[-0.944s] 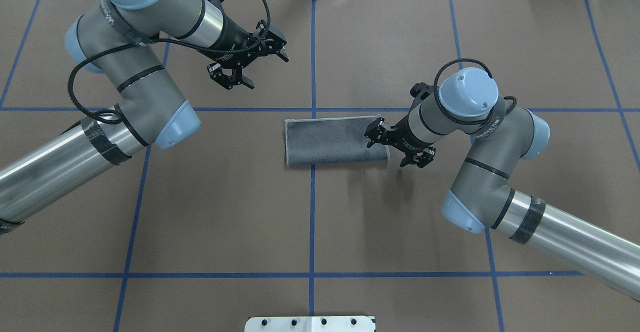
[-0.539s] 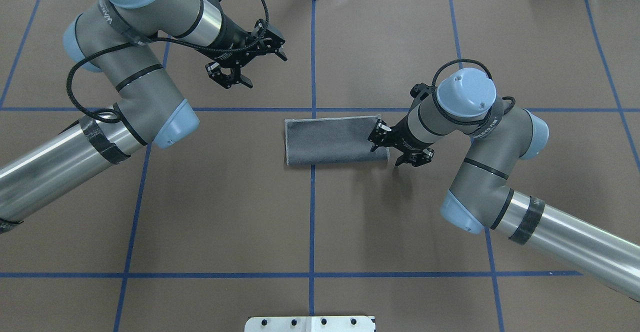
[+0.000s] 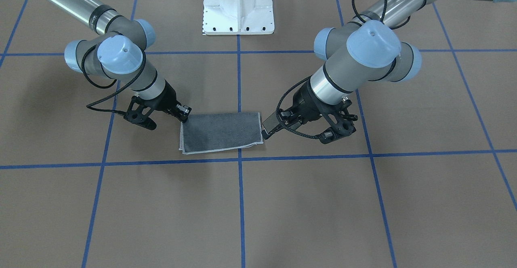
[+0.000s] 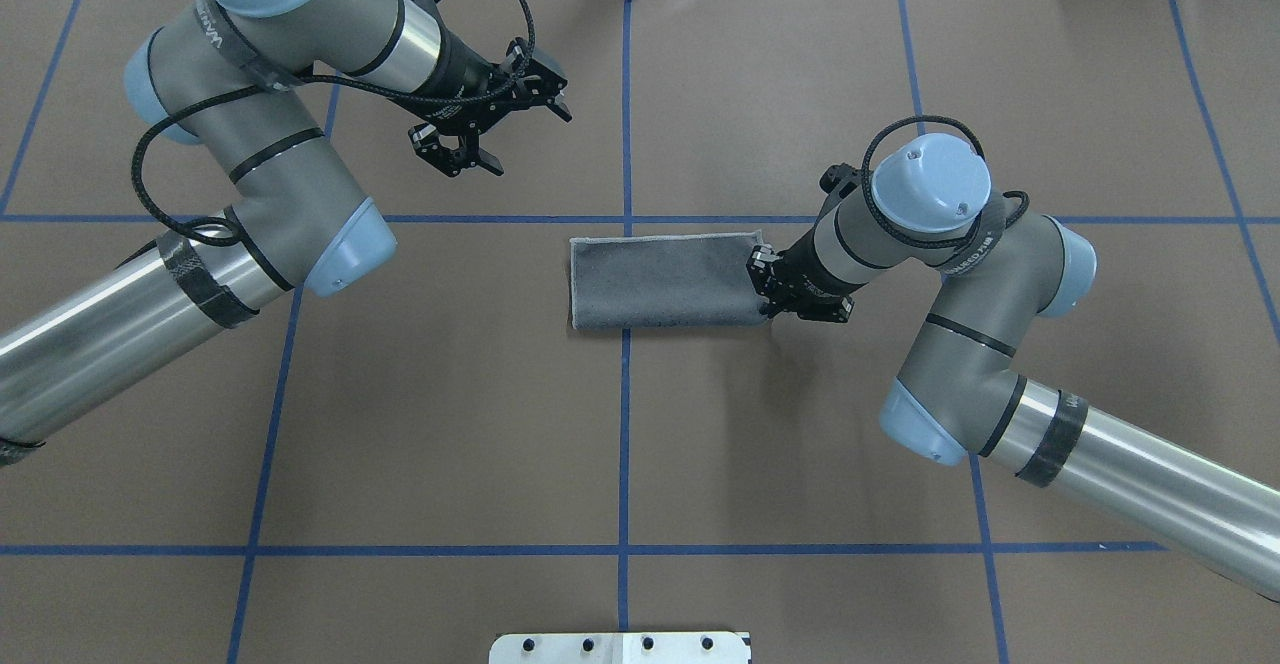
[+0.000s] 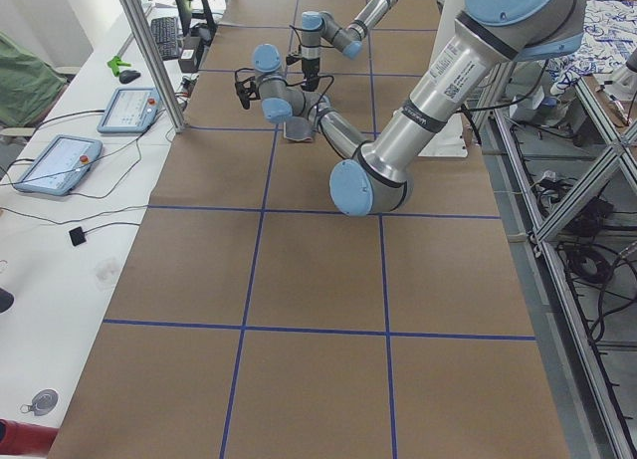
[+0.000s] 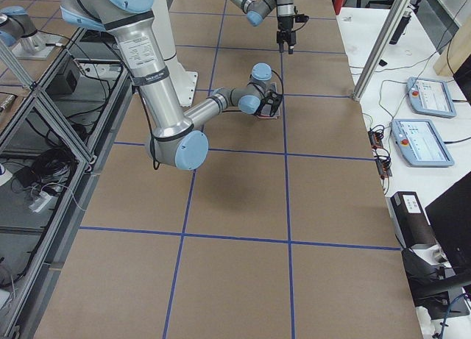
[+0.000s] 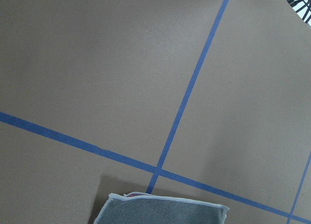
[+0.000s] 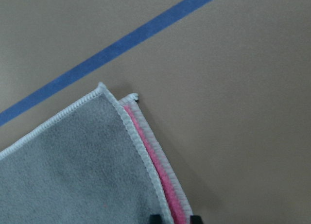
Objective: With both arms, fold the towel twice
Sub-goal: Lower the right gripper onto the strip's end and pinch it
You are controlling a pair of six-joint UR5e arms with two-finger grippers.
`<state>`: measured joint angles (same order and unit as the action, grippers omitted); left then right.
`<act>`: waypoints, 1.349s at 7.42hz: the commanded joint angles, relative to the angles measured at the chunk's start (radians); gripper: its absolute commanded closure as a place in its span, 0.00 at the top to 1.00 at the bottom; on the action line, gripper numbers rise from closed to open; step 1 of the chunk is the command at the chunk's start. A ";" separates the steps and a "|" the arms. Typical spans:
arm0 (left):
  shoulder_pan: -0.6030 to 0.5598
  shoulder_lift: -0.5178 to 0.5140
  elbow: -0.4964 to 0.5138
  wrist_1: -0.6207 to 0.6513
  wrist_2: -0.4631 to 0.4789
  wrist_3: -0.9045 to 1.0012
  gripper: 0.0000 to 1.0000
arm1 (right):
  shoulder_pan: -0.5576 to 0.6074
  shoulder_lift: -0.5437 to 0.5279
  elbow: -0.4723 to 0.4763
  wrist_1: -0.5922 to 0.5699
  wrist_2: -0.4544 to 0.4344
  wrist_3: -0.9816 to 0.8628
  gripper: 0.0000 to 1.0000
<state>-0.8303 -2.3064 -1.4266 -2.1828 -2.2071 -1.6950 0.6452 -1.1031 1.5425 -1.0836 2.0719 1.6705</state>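
The towel lies folded once on the table, dark grey face up, as a rectangle. It also shows in the front view. My right gripper is low at the towel's right short edge, closed on it. In the right wrist view its fingertips straddle that edge, where a pink strip shows between the layers. In the front view the right gripper touches the towel's corner. My left gripper is open and empty, raised beyond and left of the towel. The left wrist view shows the towel's far edge.
Brown paper with blue tape grid lines covers the table. The white pedestal base stands at the robot's side. Tablets and cables lie on a side bench beyond the table's far edge.
The right gripper's jaws have closed on the towel's right edge. The left arm has drifted slightly away from the towel. The towel has not moved.
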 commanded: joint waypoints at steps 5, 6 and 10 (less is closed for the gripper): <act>-0.004 0.002 0.017 0.000 0.001 0.001 1.00 | 0.133 -0.034 0.030 -0.001 0.126 -0.051 0.00; -0.004 0.002 0.024 0.000 0.001 0.001 1.00 | 0.116 -0.035 0.034 -0.001 0.119 -0.051 0.00; -0.007 0.007 0.034 -0.002 0.004 0.018 1.00 | -0.019 -0.095 0.262 -0.083 0.238 0.044 0.00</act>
<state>-0.8362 -2.3026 -1.3958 -2.1833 -2.2033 -1.6789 0.6770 -1.1973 1.7281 -1.1172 2.2524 1.6543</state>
